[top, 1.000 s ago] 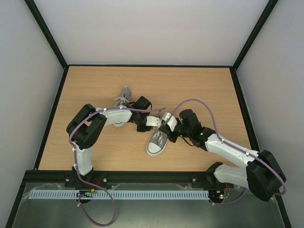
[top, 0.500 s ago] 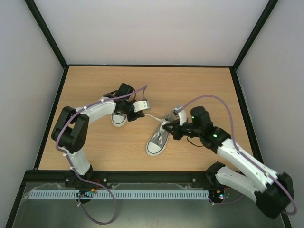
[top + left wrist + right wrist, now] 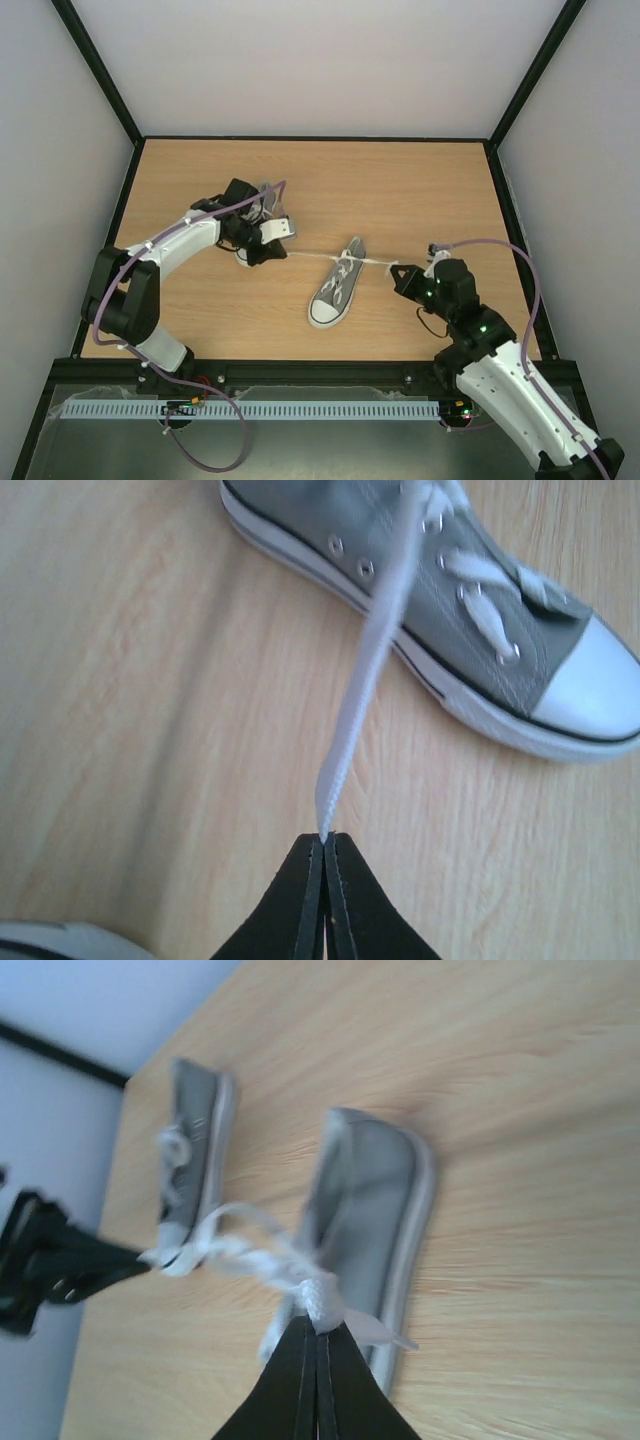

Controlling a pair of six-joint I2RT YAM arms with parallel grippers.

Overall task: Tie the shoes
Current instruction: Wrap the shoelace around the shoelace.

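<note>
At mid-table, w/ the near shoe strung between us (its mate lying by the left arm), we're pinching its taut laces in the left gripper and right gripper, fingers pressed together, risking a slipped end or a dragged shoe if either overpulls.

Legible text, labels, brands, numbers, signs: none recorded in any view. The grey shoe shows plain canvas and sole; any fine print there is possibly lost to blur.
</note>
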